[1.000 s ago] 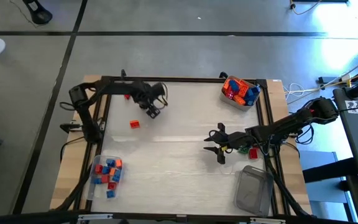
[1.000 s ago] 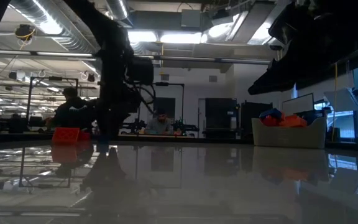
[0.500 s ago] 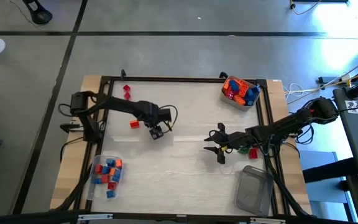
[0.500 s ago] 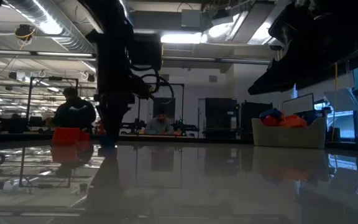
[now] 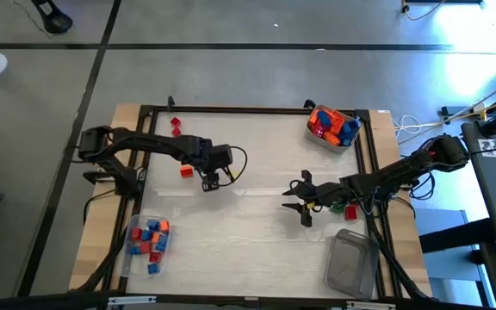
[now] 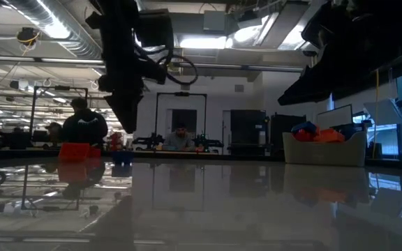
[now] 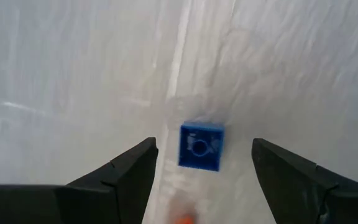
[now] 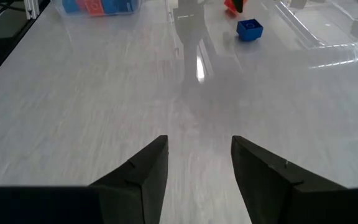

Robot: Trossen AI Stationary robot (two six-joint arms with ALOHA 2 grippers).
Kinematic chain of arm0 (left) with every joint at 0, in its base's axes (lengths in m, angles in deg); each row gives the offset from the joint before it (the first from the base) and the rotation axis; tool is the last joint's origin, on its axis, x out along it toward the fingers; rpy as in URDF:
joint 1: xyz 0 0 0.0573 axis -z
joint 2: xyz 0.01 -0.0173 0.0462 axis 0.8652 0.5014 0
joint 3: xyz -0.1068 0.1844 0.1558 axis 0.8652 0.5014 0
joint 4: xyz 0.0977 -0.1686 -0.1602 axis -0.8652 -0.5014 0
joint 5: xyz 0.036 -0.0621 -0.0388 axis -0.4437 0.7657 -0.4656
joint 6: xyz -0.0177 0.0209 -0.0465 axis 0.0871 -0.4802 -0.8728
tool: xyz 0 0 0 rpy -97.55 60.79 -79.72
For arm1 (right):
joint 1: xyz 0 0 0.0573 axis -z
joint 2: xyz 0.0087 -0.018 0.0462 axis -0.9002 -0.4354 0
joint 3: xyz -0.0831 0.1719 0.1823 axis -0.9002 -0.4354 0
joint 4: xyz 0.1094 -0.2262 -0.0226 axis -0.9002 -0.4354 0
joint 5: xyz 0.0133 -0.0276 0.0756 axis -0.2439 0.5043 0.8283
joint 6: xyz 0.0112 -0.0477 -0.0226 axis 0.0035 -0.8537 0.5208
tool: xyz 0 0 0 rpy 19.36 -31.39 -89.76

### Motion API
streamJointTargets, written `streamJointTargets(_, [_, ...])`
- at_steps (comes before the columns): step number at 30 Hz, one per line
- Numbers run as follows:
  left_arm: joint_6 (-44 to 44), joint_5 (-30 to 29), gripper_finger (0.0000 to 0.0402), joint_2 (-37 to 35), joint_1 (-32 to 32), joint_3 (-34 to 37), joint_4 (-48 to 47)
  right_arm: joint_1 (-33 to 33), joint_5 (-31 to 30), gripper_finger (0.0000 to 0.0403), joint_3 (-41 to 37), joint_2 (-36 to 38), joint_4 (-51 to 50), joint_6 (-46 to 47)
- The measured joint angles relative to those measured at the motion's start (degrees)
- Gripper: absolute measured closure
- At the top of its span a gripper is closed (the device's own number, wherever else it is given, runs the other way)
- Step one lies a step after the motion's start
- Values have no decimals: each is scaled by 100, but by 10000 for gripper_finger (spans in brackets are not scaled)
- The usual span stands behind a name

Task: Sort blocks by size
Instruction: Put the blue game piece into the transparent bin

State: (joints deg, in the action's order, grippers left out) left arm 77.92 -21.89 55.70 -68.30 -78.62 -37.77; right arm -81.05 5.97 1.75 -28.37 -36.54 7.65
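Swinging in from the table's 11 o'clock corner, the left gripper (image 7: 201, 171) is hovering, fingers spread, over a blue block (image 7: 201, 146) near centre. Descending off-centre risks nudging it aside. The right gripper (image 5: 303, 207) is waiting at 3 o'clock, half-spread and empty.

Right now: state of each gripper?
Left gripper: open, empty, above a blue block on the table.
Right gripper: open, empty, over bare table.
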Motion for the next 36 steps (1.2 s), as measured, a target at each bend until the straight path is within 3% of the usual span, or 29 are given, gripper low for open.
streamJointTargets(5, [611, 10, 150, 21, -243, 336, 197, 0, 17, 226, 0, 0, -36, 2])
streamJointTargets(9, [902, 381, 150, 22, -368, 594, 563, 0, 19, 226, 0, -22, -51, 2])
streamJointTargets(26, [953, 475, 153, 20, -377, 1297, 1535, 0, 21, 226, 0, -24, -27, 7])
streamJointTargets(30, [903, 523, 172, 20, -377, 1459, 1819, 0, 21, 226, 0, -24, -29, 12])
streamJointTargets(36, [906, 616, 238, 4, -373, 1551, 2021, -2, 19, 226, 0, -26, -23, 15])
